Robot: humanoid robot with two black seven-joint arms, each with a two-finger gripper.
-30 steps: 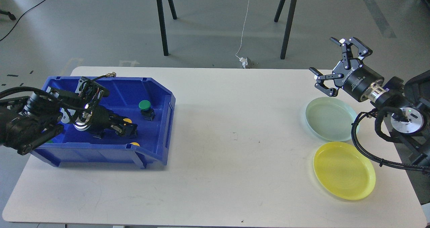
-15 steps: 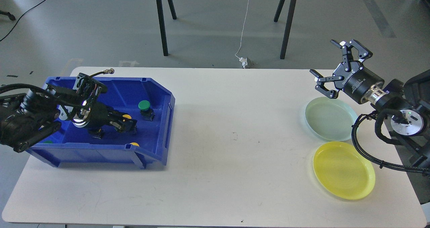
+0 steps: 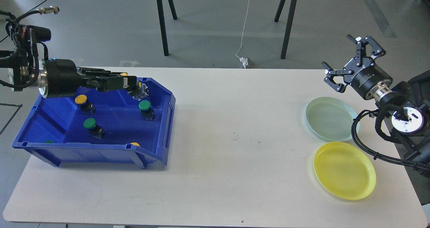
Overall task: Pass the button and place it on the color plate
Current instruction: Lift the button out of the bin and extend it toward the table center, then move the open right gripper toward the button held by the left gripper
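Note:
My left gripper [image 3: 131, 83] is raised over the back of the blue bin [image 3: 100, 149] and is shut on a yellow-topped button [image 3: 137, 89], holding it above the bin's floor. Loose in the bin lie a yellow button [image 3: 80, 100], a green button [image 3: 90, 123] and another green button [image 3: 145, 105]. More button caps peek over the front wall. My right gripper [image 3: 347, 58] is open and empty, held in the air beyond the pale green plate [image 3: 331, 119]. The yellow plate [image 3: 344, 170] lies in front of it.
The white table [image 3: 235, 147] carries the bin at the left and the two plates at the right. Black stand legs [image 3: 161, 19] and a white cable are on the floor behind the table. My right arm's cables hang beside the plates.
My left gripper has risen out of the bin with the yellow button in it and moved back and up. The right gripper has drifted slightly right.

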